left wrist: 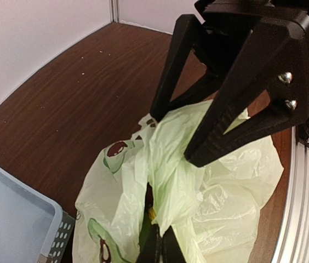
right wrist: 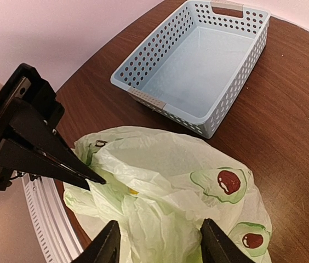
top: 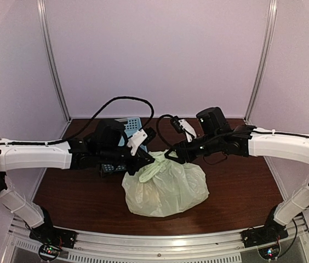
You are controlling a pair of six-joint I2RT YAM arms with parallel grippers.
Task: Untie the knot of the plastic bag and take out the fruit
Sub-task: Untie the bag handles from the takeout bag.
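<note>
The pale yellow-green plastic bag (top: pixel 165 186) sits mid-table, printed with green and dark red marks (right wrist: pixel 228 181). My left gripper (left wrist: pixel 161 233) is shut on a fold of bunched plastic at the bag's top; it also shows in the top view (top: pixel 150 159) and the right wrist view (right wrist: pixel 95 179). My right gripper (right wrist: pixel 160 241) is half open, its fingers either side of the crumpled top; it shows in the top view (top: pixel 172 155) and in the left wrist view (left wrist: pixel 172 139). I cannot make out the knot as a distinct twist. Of the fruit, only a yellow speck (right wrist: pixel 133 192) shows through a gap.
A light blue perforated basket (right wrist: pixel 143 98) stands empty behind the bag, partly under my left arm in the top view (top: pixel 132 125). The metal rail (top: pixel 154 249) runs along the table's near edge. White walls close in the back and sides.
</note>
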